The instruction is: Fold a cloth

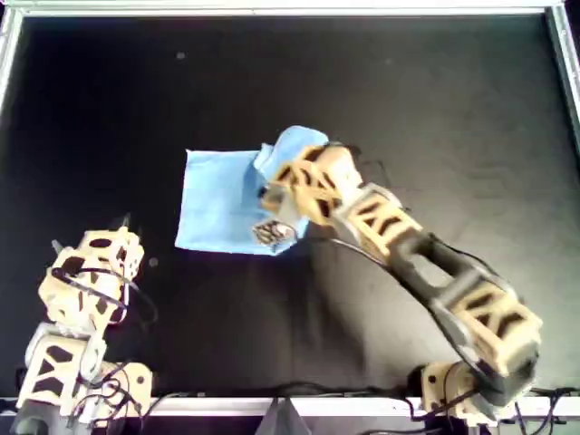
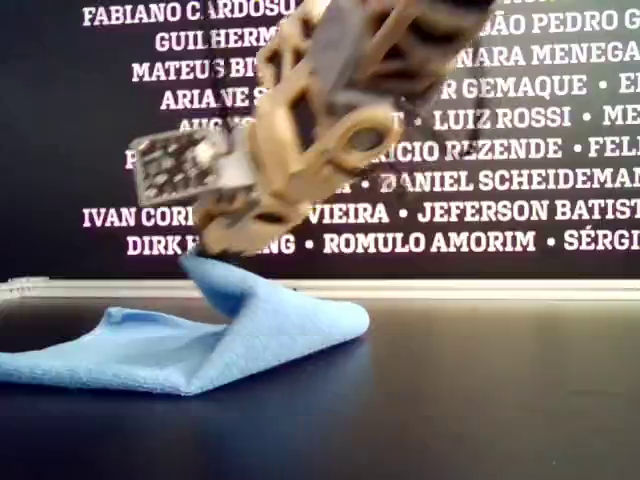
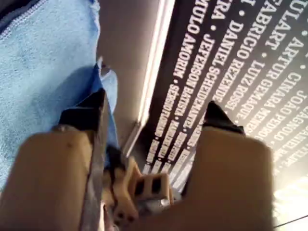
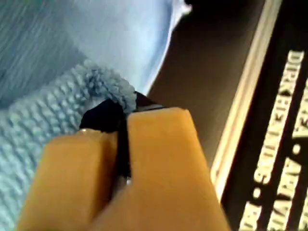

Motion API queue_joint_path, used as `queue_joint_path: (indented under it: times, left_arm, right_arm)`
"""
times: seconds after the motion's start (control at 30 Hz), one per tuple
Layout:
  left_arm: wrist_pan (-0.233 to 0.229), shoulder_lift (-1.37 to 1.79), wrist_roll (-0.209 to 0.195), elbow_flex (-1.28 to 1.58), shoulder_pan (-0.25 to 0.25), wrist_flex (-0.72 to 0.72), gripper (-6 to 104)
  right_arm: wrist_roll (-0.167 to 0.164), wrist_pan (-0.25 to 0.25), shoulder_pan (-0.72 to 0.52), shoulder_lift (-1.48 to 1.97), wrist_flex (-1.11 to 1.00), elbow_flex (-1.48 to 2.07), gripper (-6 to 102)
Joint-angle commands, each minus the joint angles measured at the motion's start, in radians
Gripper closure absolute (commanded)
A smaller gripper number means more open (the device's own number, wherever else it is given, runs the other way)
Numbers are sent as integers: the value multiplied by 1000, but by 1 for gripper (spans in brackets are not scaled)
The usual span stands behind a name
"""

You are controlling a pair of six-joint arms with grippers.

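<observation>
Cloth (image 1: 217, 199) light blue, on black tabletop (image 1: 408, 91), just 9 o'clock of overhead centre | its 3 o'clock side lifted into a peak, the rest flat | my second pincer (image 4: 126, 108) clenched on a cloth edge | my first pincer (image 3: 159, 110) spread wide, grasping nothing, cloth beside one finger (image 3: 84, 118).

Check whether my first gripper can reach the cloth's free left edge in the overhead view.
Probably yes: my first gripper is open, only bare table lies between it and the cloth, and my second gripper pinches the opposite side.
</observation>
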Motion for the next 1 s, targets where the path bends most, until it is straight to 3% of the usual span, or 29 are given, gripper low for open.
queue_joint_path:
  times: [0.0, 0.7, 0.8, 0.97]
  left_arm:
    - [-5, 8, 6, -12, 23, -9, 27]
    - [-5, 8, 6, -12, 23, -9, 27]
    - [-5, 8, 6, -12, 23, -9, 27]
    - [-5, 8, 6, -12, 23, -9, 27]
  right_arm:
    - [8, 6, 40, -17, -17, -201, 98]
    - [8, -9, 186, -334, -18, -557, 96]
    - [8, -9, 186, -353, -18, -557, 88]
    - [8, -11, 187, -373, -18, -555, 64]
